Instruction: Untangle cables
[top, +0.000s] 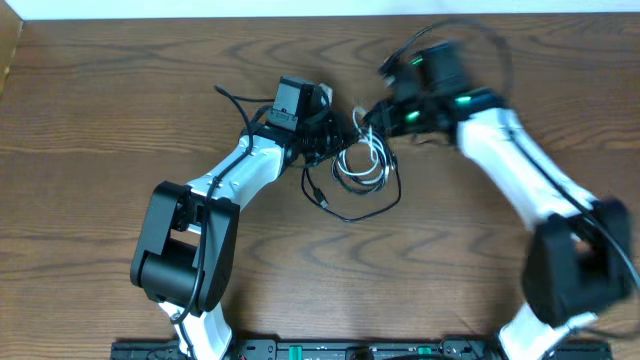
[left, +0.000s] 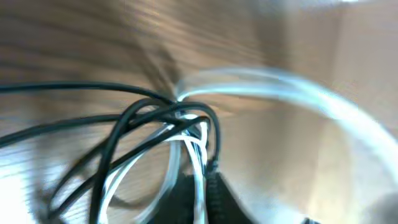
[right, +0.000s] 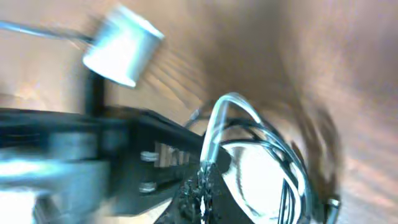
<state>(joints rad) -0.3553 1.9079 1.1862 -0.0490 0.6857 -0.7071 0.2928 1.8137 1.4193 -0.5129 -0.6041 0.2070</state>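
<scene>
Arm count: two, one gripper each.
Left arm (top: 240, 170): extended from its base at the lower left, up and right over the table (top: 100, 120), elbow bent.
Left gripper (top: 322, 140): sat at the left edge of the cable bunch. Strands of both cables ran to its dark finger. The jaws were pressed together.
Cable count: two, one white and one black.
White cable (top: 366, 165): coiled in several small overlapping loops at mid-table, between the two grippers.
Black cable (left: 115, 134): threaded through the white loops. A wider loop lay below them, with a small plug at lower left.
Right gripper (top: 372, 118): pressed together, pinching a white cable strand at the bunch's upper right edge.
Right arm (top: 520, 170): extended from its base at the lower right, up and left, and was blurred.
</scene>
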